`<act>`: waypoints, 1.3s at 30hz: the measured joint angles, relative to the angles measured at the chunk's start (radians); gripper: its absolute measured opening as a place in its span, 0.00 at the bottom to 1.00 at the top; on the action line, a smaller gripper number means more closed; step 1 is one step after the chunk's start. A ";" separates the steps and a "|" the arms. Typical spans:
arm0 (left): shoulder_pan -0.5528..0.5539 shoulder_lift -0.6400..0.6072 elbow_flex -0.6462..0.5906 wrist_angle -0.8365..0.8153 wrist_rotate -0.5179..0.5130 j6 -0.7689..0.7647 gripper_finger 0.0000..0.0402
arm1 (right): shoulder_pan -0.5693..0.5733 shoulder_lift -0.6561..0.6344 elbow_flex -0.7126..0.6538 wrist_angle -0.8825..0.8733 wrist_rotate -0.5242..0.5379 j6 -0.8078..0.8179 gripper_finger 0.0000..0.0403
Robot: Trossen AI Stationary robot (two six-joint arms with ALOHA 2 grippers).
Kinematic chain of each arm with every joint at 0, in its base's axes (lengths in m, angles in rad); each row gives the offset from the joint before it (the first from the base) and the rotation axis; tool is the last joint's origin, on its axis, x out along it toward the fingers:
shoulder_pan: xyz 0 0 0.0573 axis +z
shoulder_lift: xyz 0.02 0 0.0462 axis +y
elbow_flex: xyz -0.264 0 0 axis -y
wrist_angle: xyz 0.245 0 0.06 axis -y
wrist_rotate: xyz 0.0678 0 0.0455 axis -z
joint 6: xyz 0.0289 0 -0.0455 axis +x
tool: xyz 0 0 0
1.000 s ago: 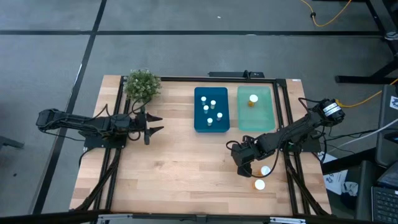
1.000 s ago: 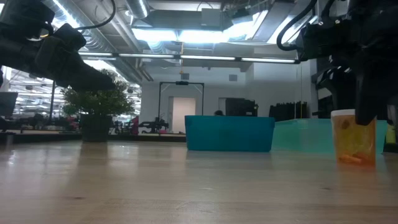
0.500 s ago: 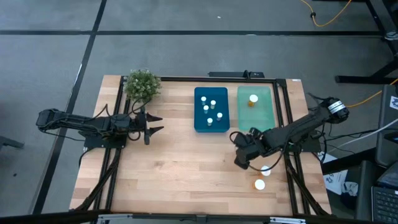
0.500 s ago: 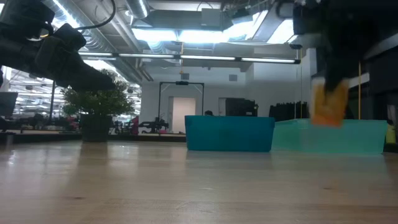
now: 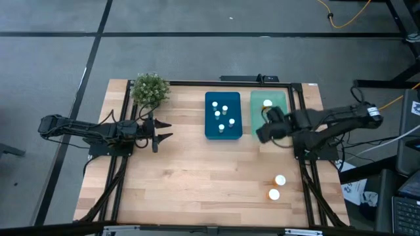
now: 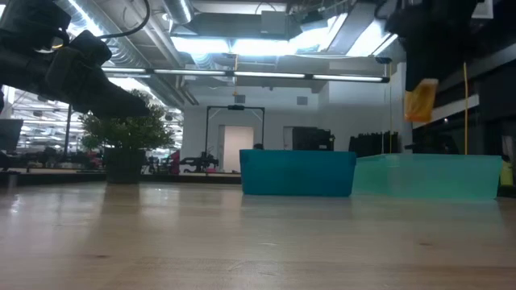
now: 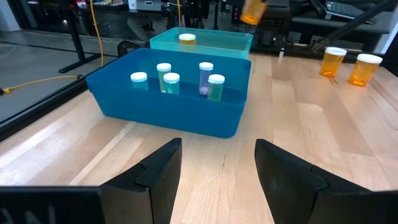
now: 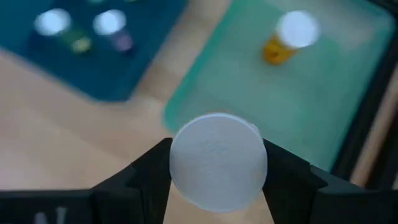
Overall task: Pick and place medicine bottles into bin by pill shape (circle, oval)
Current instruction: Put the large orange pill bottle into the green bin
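Note:
My right gripper (image 5: pixel 264 131) is shut on an orange-amber bottle with a white cap (image 8: pixel 217 163), held high over the near left part of the green tray (image 5: pixel 281 98). The bottle shows in the low view (image 6: pixel 421 101) and the left wrist view (image 7: pixel 254 10). One amber bottle (image 5: pixel 267 105) stands in the green tray. Several small bottles (image 5: pixel 221 115) stand in the blue tray (image 5: pixel 210 133). Two amber bottles (image 5: pixel 280 179) (image 5: pixel 274 194) stand on the table's near right. My left gripper (image 5: pixel 165 131) is open and empty at the table's left. My right gripper pinches the bottle at its white cap (image 8: pixel 181 160), one finger on each side. The fingers come from above, pointing down. The bottle hangs below them, slightly tilted (image 6: pixel 421 101), lifted clear above the green tray's rim.
A small potted plant (image 5: pixel 151 90) stands at the far left of the table, close to my left arm. Bare wood lies between the trays and the table's near edge. The two loose bottles also show in the left wrist view (image 7: pixel 334 61) (image 7: pixel 364 68).
My right gripper has risen from the table's near right with the amber bottle and gone toward the far edge, to above the green tray's near part. The bottle went from standing on the table to lifted clear.

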 joint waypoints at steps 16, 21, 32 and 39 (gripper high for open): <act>0.000 0.000 0.000 0.000 0.000 0.000 0.48 | -0.521 -0.079 -0.355 0.516 -0.229 -0.443 0.51; 0.000 0.000 0.000 0.000 0.000 0.000 0.48 | -0.573 -0.063 -0.402 0.539 -0.240 -0.456 0.52; 0.000 0.000 0.000 0.000 0.000 0.000 0.48 | -0.583 -0.013 -0.408 0.590 -0.229 -0.556 0.59; 0.000 0.000 0.000 0.000 0.000 0.000 0.48 | -0.588 -0.012 -0.408 0.604 -0.222 -0.554 0.62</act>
